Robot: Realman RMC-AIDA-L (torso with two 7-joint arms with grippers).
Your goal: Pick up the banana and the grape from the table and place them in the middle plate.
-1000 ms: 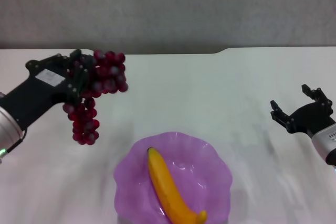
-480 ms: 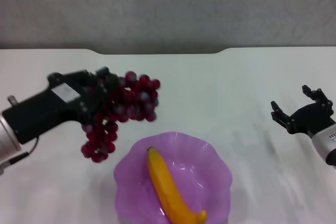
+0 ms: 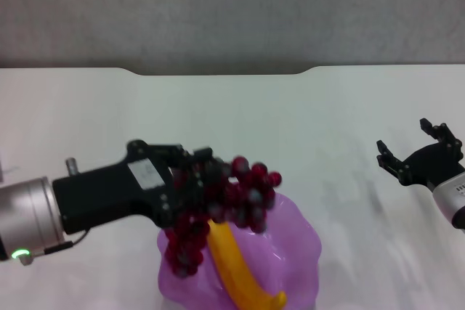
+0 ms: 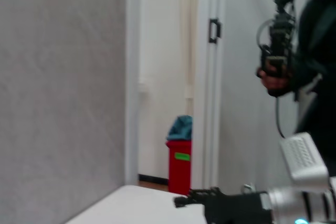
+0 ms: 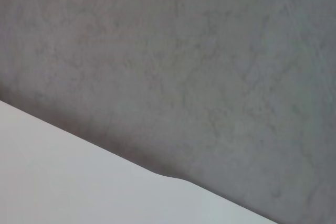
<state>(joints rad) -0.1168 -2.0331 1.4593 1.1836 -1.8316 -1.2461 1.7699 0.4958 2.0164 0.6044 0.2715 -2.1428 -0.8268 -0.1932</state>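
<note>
In the head view my left gripper [image 3: 207, 179] is shut on the grape [image 3: 240, 197], a dark red bunch held over the left part of the middle plate [image 3: 298, 241], a translucent purple scalloped plate at the front centre. Part of the bunch hangs down over the plate's left rim. The yellow-orange banana [image 3: 236, 266] lies inside the plate, partly hidden by the grapes. My right gripper [image 3: 418, 154] is open and empty at the right of the white table [image 3: 240, 107], well away from the plate; it also shows in the left wrist view [image 4: 184, 200].
The table's far edge has a notch along the grey wall [image 3: 218, 12]. The left wrist view shows a red bin [image 4: 180, 163] and a door beyond the table. The right wrist view shows only wall and tabletop [image 5: 63, 182].
My left gripper has carried the grape bunch to the right and nearer, from the far left of the table to over the plate. The right arm has stayed still.
</note>
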